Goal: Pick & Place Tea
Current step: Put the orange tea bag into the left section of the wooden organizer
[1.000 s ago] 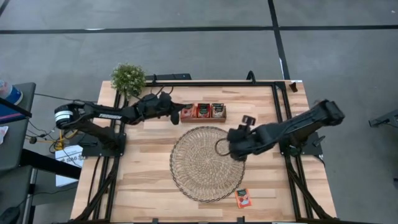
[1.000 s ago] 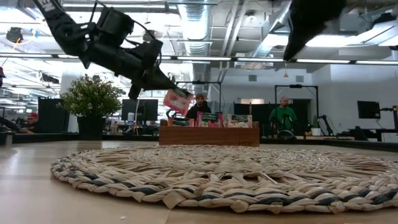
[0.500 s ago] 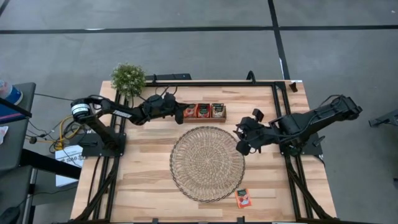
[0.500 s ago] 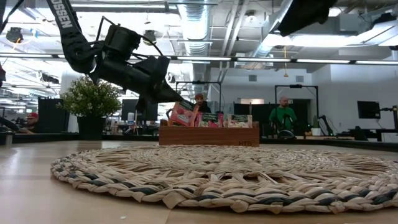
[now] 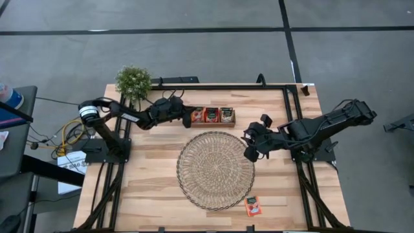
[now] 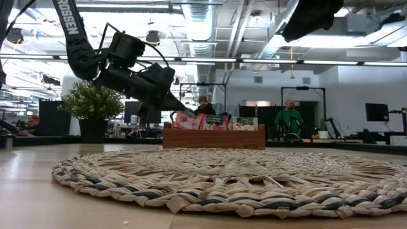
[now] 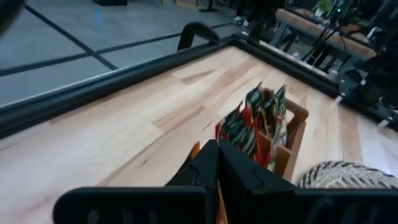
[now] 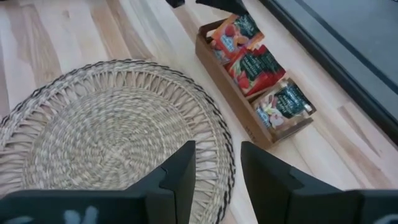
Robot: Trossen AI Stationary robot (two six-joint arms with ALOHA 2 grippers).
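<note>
Woven mat (image 5: 216, 169) mid table (image 5: 155, 188). Compartment tray (image 5: 212, 116) just behind it, sachets (image 5: 211, 114) inside. Plant (image 5: 133, 81) at back-left corner. One loose sachet (image 5: 253, 206) front-right of mat.

Two dark matte arms, white "TROSSEN" lettering on links, silver joint ring on left arm (image 5: 87, 111), loose black cables.

round woven mat (image 5: 216, 169) centre of wooden table (image 5: 155, 188), brown three-compartment tray (image 5: 213, 123) just beyond mat's far edge, potted plant (image 5: 133, 81) at far-left corner, two people (image 6: 289, 118) in room beyond
</note>
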